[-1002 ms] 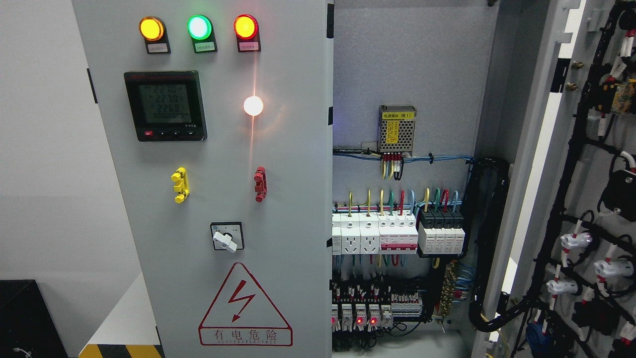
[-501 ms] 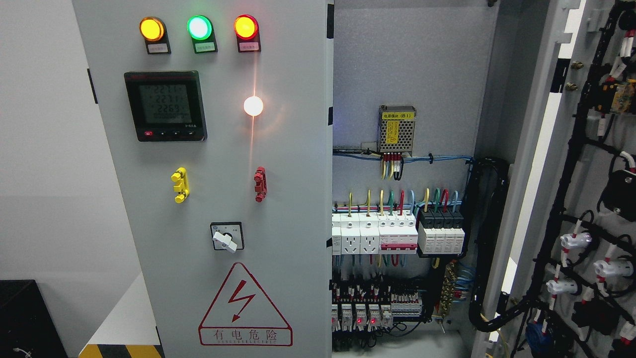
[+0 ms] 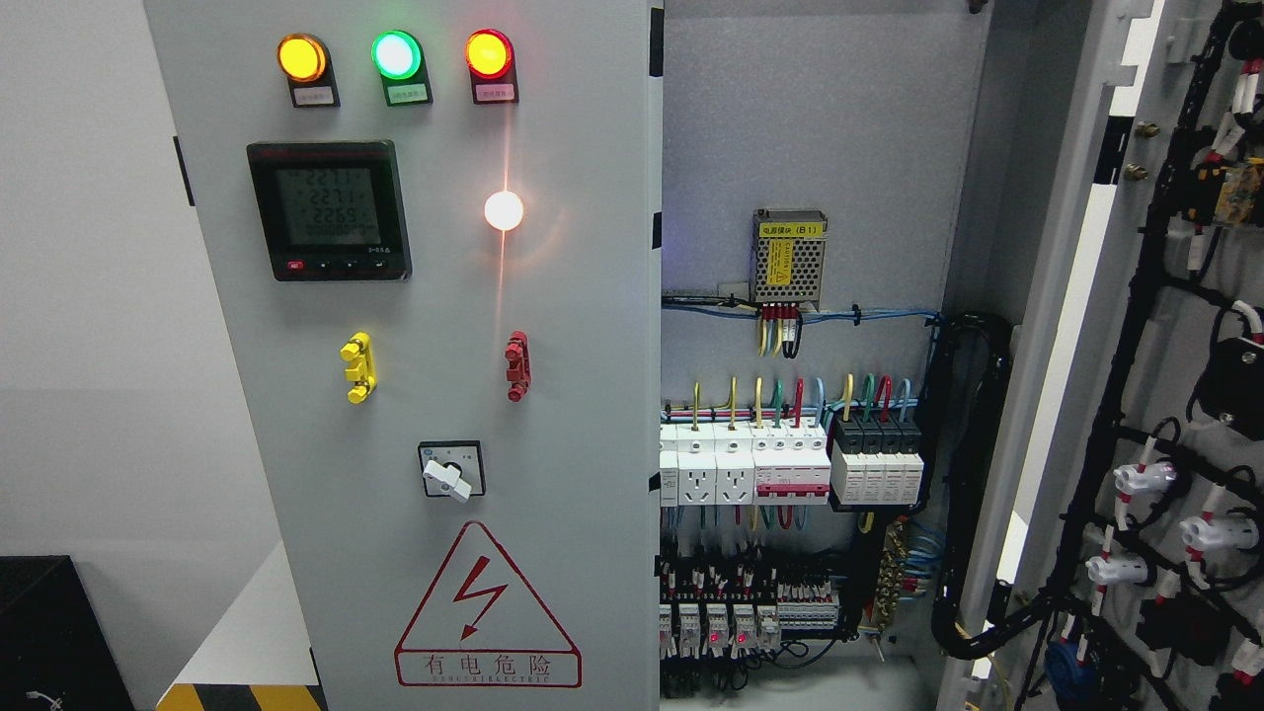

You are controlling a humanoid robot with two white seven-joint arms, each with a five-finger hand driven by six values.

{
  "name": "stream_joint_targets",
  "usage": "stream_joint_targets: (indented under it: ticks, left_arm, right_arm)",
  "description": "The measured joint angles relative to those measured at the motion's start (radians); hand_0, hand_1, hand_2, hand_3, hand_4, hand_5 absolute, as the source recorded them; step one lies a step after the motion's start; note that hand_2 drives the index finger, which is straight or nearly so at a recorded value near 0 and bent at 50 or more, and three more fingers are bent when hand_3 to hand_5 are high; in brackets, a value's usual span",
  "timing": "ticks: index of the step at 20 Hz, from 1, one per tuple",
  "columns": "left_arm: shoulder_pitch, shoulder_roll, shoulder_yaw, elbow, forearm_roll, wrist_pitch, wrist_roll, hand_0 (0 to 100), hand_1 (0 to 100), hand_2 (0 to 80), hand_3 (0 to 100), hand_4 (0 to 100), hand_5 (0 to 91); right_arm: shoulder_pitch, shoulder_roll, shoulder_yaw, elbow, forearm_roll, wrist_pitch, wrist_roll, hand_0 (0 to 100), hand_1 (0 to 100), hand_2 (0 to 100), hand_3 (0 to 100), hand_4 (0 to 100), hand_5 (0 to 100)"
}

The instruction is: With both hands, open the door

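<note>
Two doors: left door (image 3: 415, 395) shut, right door (image 3: 1165, 346) open, cropped; wiring unclear.

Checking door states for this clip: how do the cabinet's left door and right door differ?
The left door faces the camera, covering its half of the cabinet; the right door is swung wide open, exposing the breakers inside. The left door shows its outer face with lamps, meter and warning sign; the right door shows its inner face with black wiring. Both are grey metal. No robot hand is in view.
</note>
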Motion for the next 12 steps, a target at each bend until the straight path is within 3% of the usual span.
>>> stream_joint_targets:
  ticks: [5,12]
  left_arm:
    - [-0.003,-0.025,0.002,0.0,0.0,0.0,0.0,0,0,0.0,0,0,0.0]
    - [-0.004,-0.046,0.005,0.0,0.0,-0.003,0.0,0,0,0.0,0,0,0.0]
  right_arm:
    - [0.046,-0.004,0.044,-0.249,0.0,-0.023,-0.001,19,0,0,0,0,0]
    - [0.05,-0.009,0.111,-0.518,0.0,-0.228,-0.002,19,0,0,0,0,0]
